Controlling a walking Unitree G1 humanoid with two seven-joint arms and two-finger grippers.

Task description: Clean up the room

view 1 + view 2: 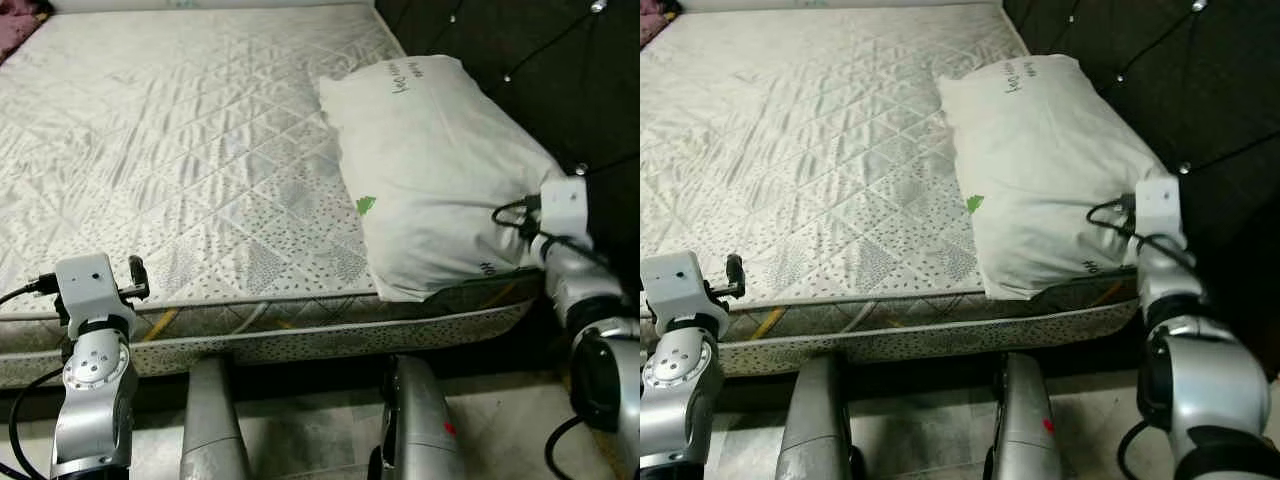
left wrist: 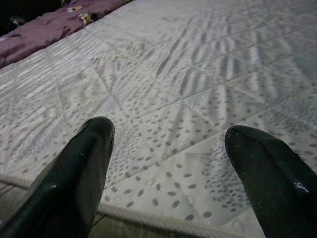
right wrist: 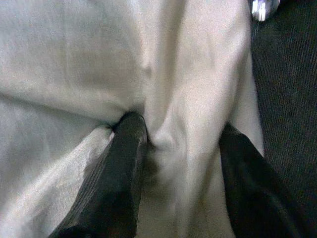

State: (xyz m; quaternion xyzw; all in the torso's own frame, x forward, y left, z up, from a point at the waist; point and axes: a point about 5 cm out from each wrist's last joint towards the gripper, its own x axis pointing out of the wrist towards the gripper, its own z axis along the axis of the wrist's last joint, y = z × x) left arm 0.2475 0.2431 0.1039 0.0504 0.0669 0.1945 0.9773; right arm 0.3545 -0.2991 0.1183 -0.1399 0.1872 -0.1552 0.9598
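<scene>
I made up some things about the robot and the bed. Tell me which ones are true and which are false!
1. The white pillow lies on the right side of the mattress. True.
2. The right end effector has pillow cloth bunched between its fingers. True.
3. The left end effector is squeezing the pillow. False: its fingers are spread apart with nothing between them, over the mattress edge.
4. The pillow is plain white all over. False: it has black writing and a small green mark.
5. A purple blanket lies at the far side of the mattress. True.
6. The mattress is covered with a sheet of stripes. False: it shows quilted diamonds with small dots.
</scene>
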